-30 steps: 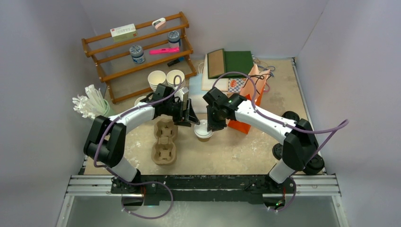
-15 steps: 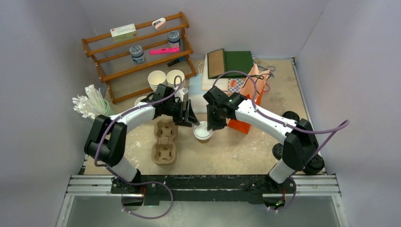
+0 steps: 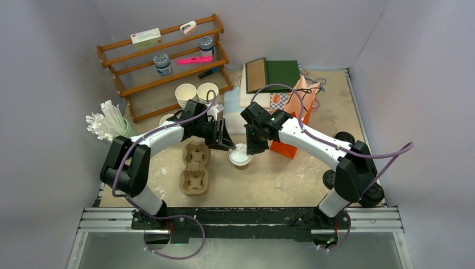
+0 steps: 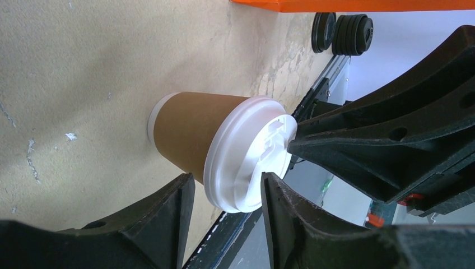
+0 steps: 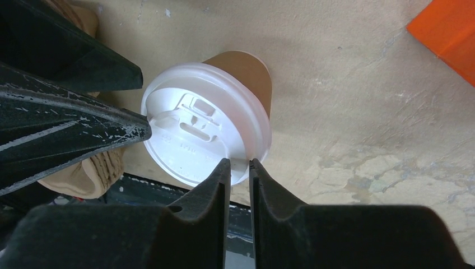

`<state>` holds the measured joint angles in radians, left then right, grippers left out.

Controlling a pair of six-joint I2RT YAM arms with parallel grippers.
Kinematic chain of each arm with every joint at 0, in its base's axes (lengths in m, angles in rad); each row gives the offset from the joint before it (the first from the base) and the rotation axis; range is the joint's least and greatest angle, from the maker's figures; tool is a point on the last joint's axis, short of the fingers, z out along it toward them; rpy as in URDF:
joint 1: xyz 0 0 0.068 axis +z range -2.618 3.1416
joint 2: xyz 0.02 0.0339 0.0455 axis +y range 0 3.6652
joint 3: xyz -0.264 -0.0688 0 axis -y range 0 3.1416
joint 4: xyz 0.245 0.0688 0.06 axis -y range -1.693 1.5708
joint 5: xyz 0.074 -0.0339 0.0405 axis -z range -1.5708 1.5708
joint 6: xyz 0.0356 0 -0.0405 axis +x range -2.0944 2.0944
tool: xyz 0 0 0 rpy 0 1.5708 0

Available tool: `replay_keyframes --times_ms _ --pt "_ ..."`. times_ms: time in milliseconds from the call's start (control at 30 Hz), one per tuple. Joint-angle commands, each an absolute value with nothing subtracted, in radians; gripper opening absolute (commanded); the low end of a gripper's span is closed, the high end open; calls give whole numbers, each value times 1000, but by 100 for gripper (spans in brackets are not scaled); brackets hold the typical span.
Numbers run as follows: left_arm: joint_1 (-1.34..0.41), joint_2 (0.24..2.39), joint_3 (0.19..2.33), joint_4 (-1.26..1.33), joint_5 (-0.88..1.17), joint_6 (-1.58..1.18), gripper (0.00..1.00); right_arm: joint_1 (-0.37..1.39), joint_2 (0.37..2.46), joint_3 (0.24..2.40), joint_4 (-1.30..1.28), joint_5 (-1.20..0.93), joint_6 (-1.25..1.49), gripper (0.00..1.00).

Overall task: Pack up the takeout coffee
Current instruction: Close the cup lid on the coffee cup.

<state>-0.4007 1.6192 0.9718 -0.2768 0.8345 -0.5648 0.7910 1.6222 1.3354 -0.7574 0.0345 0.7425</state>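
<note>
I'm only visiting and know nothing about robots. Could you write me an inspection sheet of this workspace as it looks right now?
Surface: beige table, stained and scuffed.
Job's things: brown coffee cup upright, white lid on; cardboard cup carrier beside it, visible slots empty; orange bag behind the right arm.
Clutter: wooden shelf with jars, two open paper cups, straws, green folder, black discs.
Grippers: left gripper open, jaws at the lid's side; right gripper jaws all but shut at the lid's rim.
Cables: purple cables looped along both arms, none snagged that I can see.
Surroundings: plain pale walls; nothing else seen.
</note>
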Motion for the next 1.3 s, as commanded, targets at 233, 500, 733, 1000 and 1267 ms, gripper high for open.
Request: replay_keyframes --times_ms 233,500,733,1000,1267 --pt "-403 1611 945 -181 897 -604 49 788 1605 1409 -789 73 712 15" --pt "-403 1610 935 -176 896 -609 47 787 1603 1380 -785 89 706 40" --pt "-404 1603 923 -150 908 -636 45 779 1628 1385 -758 61 687 39" --pt "-403 1587 911 -119 922 -665 45 779 1639 1384 -755 57 671 36" --pt "-405 1587 905 -98 928 -685 45 780 1645 1360 -740 45 650 37"
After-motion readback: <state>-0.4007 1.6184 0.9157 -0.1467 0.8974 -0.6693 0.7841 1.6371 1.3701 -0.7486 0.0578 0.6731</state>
